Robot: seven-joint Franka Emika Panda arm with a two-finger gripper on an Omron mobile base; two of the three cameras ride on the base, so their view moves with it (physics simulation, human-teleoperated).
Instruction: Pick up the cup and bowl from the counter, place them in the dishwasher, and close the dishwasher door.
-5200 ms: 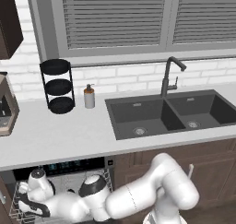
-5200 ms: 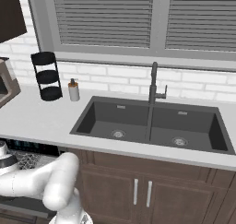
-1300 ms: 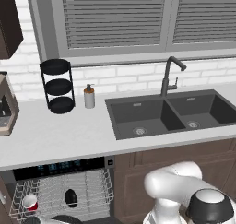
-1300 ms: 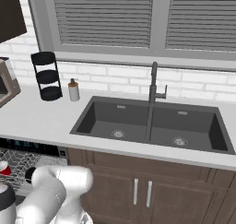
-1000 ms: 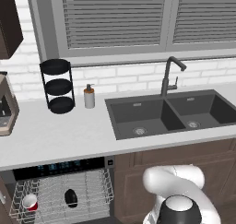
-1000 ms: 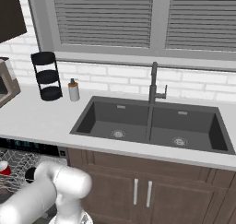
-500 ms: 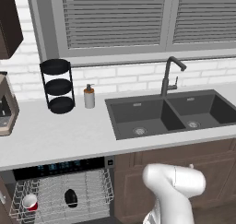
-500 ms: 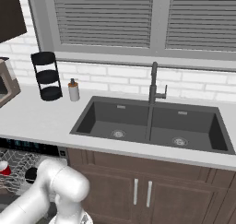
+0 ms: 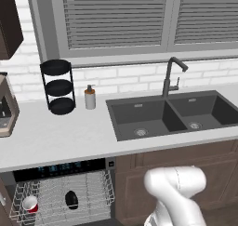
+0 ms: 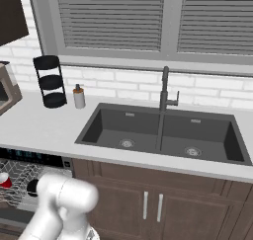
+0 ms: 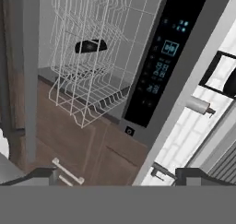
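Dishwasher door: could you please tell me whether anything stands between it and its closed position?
Yes: the white wire rack is pulled out past the edge of the counter, holding the red cup and the black bowl, so it likely blocks closing until pushed in.

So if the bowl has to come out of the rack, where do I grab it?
Probably its upper rim, from above: the bowl seems to stand on edge among the white rack wires, so open jaws could straddle its thin wall.
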